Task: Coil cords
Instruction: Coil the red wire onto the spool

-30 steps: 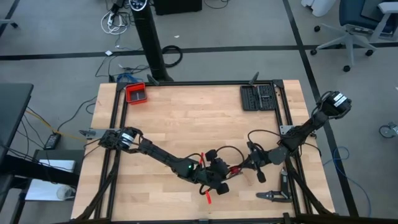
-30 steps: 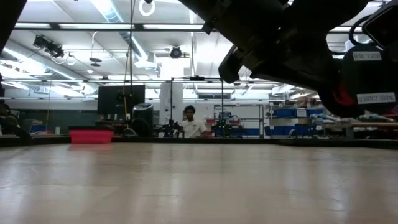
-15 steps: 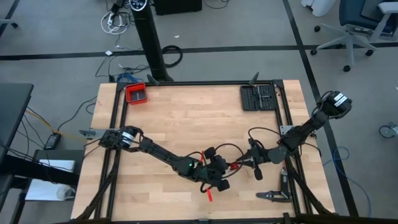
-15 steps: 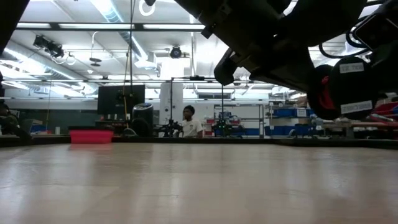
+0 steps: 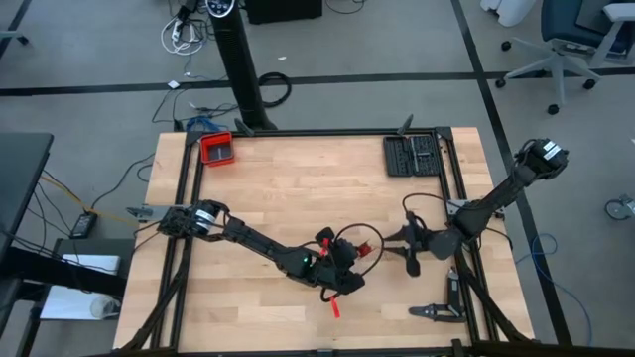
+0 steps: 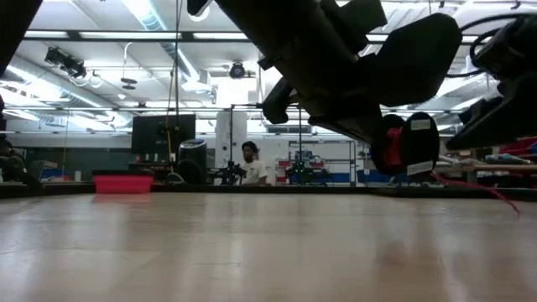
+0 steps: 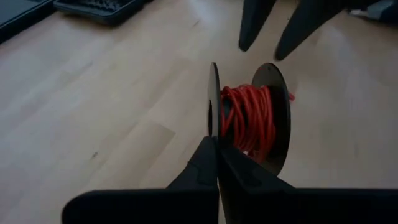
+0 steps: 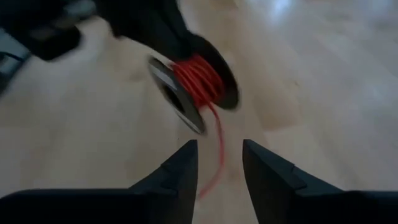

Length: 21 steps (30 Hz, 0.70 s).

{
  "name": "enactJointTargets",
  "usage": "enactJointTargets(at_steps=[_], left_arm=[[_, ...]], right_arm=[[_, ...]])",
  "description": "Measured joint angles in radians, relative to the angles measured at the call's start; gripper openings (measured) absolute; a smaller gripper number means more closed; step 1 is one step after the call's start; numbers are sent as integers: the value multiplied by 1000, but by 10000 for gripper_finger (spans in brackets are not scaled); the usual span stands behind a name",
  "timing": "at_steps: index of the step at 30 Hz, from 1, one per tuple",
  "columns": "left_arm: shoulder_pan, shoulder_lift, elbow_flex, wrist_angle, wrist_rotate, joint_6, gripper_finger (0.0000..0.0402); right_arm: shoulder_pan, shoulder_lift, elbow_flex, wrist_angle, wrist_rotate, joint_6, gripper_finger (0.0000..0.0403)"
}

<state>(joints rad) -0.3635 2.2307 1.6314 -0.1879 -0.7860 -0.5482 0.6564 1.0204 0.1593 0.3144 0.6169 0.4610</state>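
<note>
Left wrist view: left hand (image 7: 216,163) is pinched closed on the rim of one black flange of a small spool (image 7: 273,127), with the red cord (image 7: 249,118) wound around its core. A second ago this hand was wide and the right one had the spool end; now they've swapped, a handoff. Right hand (image 8: 219,163) has let go, fingers (image 8: 180,165) spread apart, and in the high view it is a short gap away to the right, no longer touching the spool. Spool sits held above the wood near the front-middle, tilted on edge. Right wrist view shows a loose tail of cord (image 8: 214,158) hanging off the spool down between the open fingers, not gripped. Something red shows just in front of the left hand; can't tell if it's part of the same cord.

Meaning for task: most of the cord is already wound, only the trailing end is left loose. Next probably right hand regrips the tail to feed it on. Risk: thin pinch on flange could slip.
</note>
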Motion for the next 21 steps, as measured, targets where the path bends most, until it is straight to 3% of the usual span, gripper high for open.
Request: enactJointTargets(at_steps=[11, 21], left_arm=[[14, 0, 0, 11, -2, -135, 0], [18, 1, 0, 12, -2, -166, 0]], right_arm=[[-8, 112, -1, -95, 9, 235, 125], [3, 212, -1, -42, -19, 279, 125]])
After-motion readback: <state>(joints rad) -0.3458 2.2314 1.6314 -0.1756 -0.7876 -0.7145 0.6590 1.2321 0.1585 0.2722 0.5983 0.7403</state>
